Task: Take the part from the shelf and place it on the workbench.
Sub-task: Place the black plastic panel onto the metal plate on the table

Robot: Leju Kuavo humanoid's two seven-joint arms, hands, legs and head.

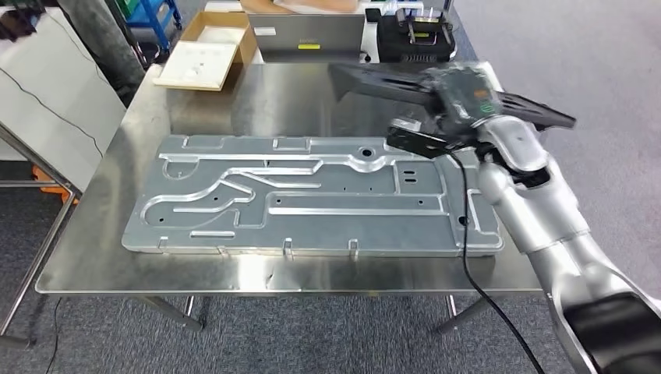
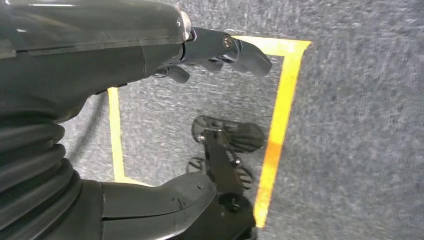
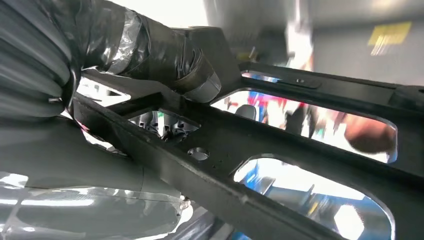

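Observation:
My right hand (image 1: 461,100) grips a long black metal part (image 1: 374,81) with cut-out windows and holds it above the far right of the steel workbench (image 1: 257,101). Up close, the taped thumb (image 3: 165,50) presses on one bar of the black part (image 3: 280,165), and the fingers stay hidden behind it. My left hand (image 2: 200,50) hangs beside my body over grey carpet, fingers loosely curled around nothing.
A large stamped silver panel (image 1: 312,195) covers most of the workbench. An open cardboard box (image 1: 206,51) sits at the far left corner, a grey laptop (image 1: 310,35) and a black crate (image 1: 417,35) behind the far edge. A black cable (image 1: 468,257) trails along my right arm.

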